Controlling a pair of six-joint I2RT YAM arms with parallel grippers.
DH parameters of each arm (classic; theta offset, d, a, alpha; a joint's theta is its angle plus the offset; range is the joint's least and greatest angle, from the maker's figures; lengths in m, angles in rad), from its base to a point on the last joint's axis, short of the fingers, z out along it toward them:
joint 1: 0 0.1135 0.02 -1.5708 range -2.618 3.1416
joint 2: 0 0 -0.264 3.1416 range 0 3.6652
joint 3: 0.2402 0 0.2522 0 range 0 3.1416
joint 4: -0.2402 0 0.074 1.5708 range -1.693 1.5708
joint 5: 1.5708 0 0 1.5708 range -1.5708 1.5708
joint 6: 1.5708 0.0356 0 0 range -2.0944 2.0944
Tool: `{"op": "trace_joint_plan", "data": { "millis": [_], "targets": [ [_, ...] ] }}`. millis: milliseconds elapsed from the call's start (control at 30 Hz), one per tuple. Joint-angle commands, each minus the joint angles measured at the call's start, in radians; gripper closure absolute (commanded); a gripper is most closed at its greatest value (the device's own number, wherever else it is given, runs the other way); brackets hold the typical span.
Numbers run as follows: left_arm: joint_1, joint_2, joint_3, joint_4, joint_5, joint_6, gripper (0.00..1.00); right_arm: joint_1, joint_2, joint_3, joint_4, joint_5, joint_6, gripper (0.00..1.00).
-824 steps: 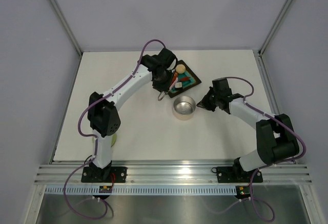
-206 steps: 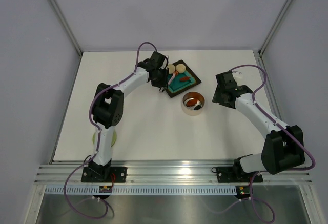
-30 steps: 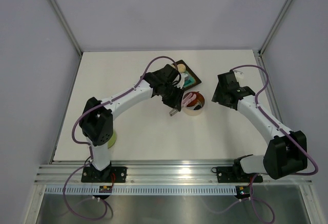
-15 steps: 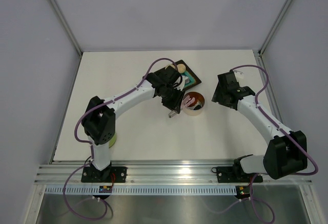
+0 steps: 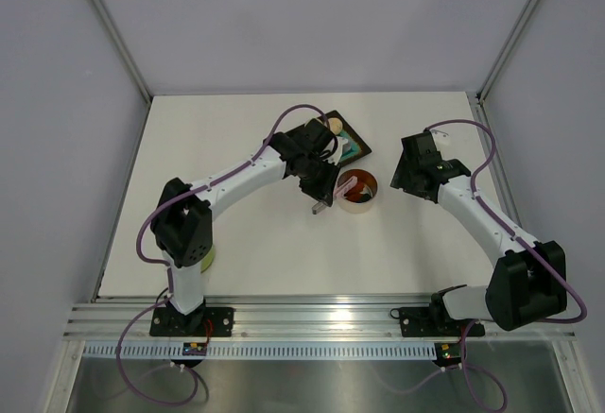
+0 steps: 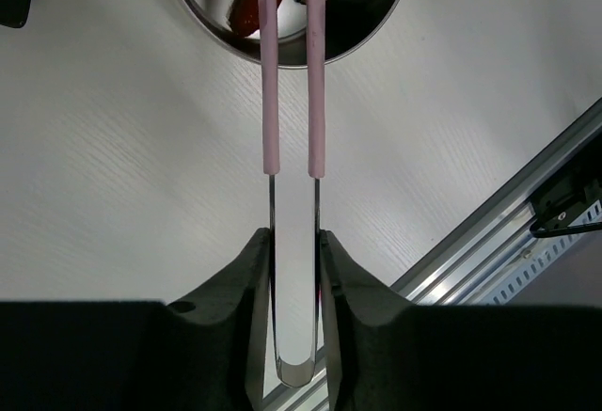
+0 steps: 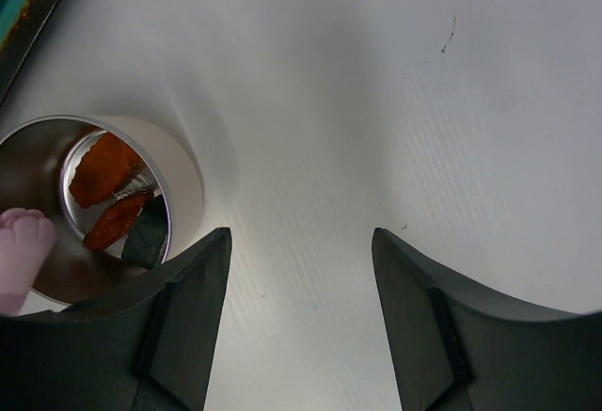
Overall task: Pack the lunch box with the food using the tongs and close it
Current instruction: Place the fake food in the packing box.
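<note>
Tongs [image 6: 269,101] are pinched at their bare steel hinge end between the two dark fingers [image 6: 252,270] of the left gripper [image 6: 293,242]. Its jaws press on the outside of both arms and hold them almost parallel, with a narrow gap between. Straight ahead of this gripper the pink-sleeved arms run out over the white table [image 6: 122,148] and cross the rim of the lunch box [image 7: 183,190]. The round steel tin stands open, with red-orange food [image 7: 102,166] lying on its bottom. The tips of the tongs reach inside it, and one pink tip shows at the tin's edge in the right wrist view. Whether the tips hold a piece cannot be told. Behind the left gripper, on its far side in the top view, sits the teal tray [image 5: 352,145], with a beige ball [image 5: 333,126] at its far corner. The right gripper [image 7: 301,270] hangs over bare table with its jaws wide apart and nothing between them. The lunch box is just off its left finger, not touching. A sliver of the pale green lid [image 5: 209,258] shows beside the left arm's shoulder, well apart from both grippers.
</note>
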Motion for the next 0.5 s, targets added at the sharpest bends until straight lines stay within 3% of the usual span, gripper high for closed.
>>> {"op": "trace_joint_plan", "data": {
  "millis": [0, 67, 167, 333, 467],
  "targets": [
    [-0.009, -0.024, 0.048, 0.019, -0.002, 0.01, 0.81, -0.009, -0.017, 0.009, 0.017, 0.005, 0.002, 0.31],
    [-0.008, -0.039, 0.054, 0.015, -0.007, 0.013, 0.93, -0.009, -0.016, 0.009, 0.017, 0.005, 0.002, 0.31],
    [-0.006, -0.053, 0.073, 0.001, -0.025, 0.025, 1.0, -0.009, -0.022, 0.008, 0.016, 0.01, 0.002, 0.31],
    [0.031, -0.083, 0.103, -0.031, -0.053, 0.042, 1.0, -0.009, -0.03, 0.004, 0.016, 0.015, 0.003, 0.31],
    [0.139, -0.083, 0.11, -0.042, -0.065, 0.025, 1.0, -0.009, -0.034, 0.001, 0.014, 0.018, 0.003, 0.31]
  ]
}}
